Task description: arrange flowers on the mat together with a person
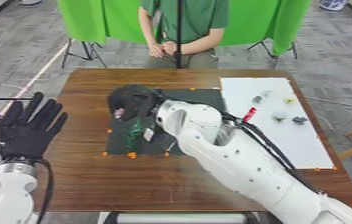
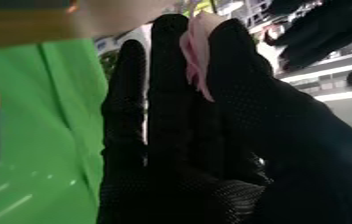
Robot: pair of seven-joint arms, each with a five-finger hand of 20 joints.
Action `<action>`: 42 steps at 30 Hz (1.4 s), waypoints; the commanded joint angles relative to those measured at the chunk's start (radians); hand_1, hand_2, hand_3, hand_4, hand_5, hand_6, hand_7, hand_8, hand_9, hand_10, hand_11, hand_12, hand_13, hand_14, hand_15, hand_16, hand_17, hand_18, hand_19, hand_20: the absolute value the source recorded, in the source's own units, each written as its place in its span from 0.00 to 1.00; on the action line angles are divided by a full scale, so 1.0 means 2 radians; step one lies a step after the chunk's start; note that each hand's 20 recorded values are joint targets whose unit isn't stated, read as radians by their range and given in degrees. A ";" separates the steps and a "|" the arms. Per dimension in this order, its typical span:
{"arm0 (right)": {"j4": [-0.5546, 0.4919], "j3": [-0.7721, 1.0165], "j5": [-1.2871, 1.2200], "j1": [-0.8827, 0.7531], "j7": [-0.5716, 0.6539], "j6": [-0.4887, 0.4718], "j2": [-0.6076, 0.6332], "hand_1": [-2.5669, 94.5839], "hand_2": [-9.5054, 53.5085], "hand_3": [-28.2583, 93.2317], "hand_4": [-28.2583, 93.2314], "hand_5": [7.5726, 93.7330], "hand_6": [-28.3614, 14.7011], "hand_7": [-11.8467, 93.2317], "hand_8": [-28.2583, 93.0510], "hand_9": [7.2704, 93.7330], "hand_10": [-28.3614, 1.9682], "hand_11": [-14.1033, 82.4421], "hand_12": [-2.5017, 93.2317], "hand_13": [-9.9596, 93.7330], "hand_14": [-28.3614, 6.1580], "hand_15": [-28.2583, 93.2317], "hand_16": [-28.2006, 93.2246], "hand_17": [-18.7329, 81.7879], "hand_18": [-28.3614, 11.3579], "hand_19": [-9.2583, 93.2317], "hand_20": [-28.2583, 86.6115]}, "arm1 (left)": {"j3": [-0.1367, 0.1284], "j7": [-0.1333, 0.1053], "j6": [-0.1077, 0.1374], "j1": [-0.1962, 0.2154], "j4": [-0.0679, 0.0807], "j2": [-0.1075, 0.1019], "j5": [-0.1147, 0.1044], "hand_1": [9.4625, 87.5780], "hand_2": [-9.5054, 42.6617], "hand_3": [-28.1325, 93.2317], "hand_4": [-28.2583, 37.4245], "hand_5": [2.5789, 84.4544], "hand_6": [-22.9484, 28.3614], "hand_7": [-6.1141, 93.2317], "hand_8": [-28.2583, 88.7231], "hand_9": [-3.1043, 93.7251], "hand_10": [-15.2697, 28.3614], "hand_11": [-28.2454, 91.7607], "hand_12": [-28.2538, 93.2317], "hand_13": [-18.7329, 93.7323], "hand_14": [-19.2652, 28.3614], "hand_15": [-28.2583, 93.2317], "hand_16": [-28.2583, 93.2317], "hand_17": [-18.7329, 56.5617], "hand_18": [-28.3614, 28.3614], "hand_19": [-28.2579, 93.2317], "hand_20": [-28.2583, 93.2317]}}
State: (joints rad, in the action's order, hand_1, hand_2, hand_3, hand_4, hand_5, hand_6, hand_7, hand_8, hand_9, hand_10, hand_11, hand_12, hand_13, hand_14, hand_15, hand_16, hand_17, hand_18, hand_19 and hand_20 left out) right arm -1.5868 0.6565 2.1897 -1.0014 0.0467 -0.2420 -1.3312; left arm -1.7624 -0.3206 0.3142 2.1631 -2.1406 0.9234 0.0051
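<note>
Right hand (image 1: 133,94): pinching flower (image 2: 195,52) | left hand (image 1: 27,134): fingers spread | likely light, soft, easily crushed | best held by stem

I think this is a kind of lab or studio room: I see a grey tiled floor (image 1: 30,50), a green cloth backdrop (image 1: 266,20) behind the worktop (image 1: 75,185), black stands (image 1: 85,54), loose cables (image 1: 332,103), and bright ceiling lamps (image 2: 343,95).

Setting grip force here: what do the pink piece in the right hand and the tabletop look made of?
The pink piece looks like thin, matte fabric or real petal; its soft folds fit either. The tabletop looks like satin-finished wood or laminate, from its brown streaked grain.
</note>
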 commanded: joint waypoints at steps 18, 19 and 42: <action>0.065 -0.049 0.119 -0.013 0.057 0.030 -0.025 0.66 0.00 0.77 0.00 0.46 0.70 0.60 0.04 0.56 0.62 0.47 0.27 0.68 0.81 0.44 0.56 0.51 0.50 0.60 0.49 | 0.059 0.024 -0.032 -0.054 0.026 -0.004 0.003 0.24 0.42 0.82 0.00 0.49 0.59 0.16 0.16 0.43 0.71 0.41 0.29 0.41 0.70 0.49 0.15 0.16 0.73 0.51 0.34; 0.066 -0.055 0.111 -0.008 0.069 0.032 -0.023 0.65 0.00 0.78 0.00 0.46 0.70 0.60 0.04 0.56 0.62 0.47 0.27 0.68 0.81 0.45 0.56 0.51 0.50 0.60 0.49 | 0.061 0.022 -0.035 -0.056 0.026 -0.005 0.002 0.24 0.42 0.82 0.00 0.49 0.59 0.16 0.16 0.43 0.71 0.41 0.29 0.41 0.70 0.49 0.15 0.16 0.73 0.51 0.34; 0.041 -0.055 0.075 -0.024 0.116 0.077 -0.013 0.53 0.00 0.87 0.00 0.43 0.59 0.42 0.08 0.48 0.49 0.36 0.21 0.57 0.59 0.53 0.37 0.46 0.40 0.66 0.43 | 0.049 0.030 -0.033 -0.045 0.024 0.000 0.003 0.24 0.40 0.82 0.00 0.48 0.59 0.15 0.16 0.42 0.71 0.41 0.29 0.41 0.70 0.48 0.16 0.17 0.74 0.51 0.34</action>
State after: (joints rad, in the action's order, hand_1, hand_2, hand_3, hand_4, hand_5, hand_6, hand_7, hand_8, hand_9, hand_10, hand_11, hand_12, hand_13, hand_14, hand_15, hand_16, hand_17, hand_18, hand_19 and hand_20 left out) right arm -1.4811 0.5252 2.3576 -1.0429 0.2604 -0.0914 -1.3565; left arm -1.6565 -0.2764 0.2490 2.0568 -2.0934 0.9121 0.0115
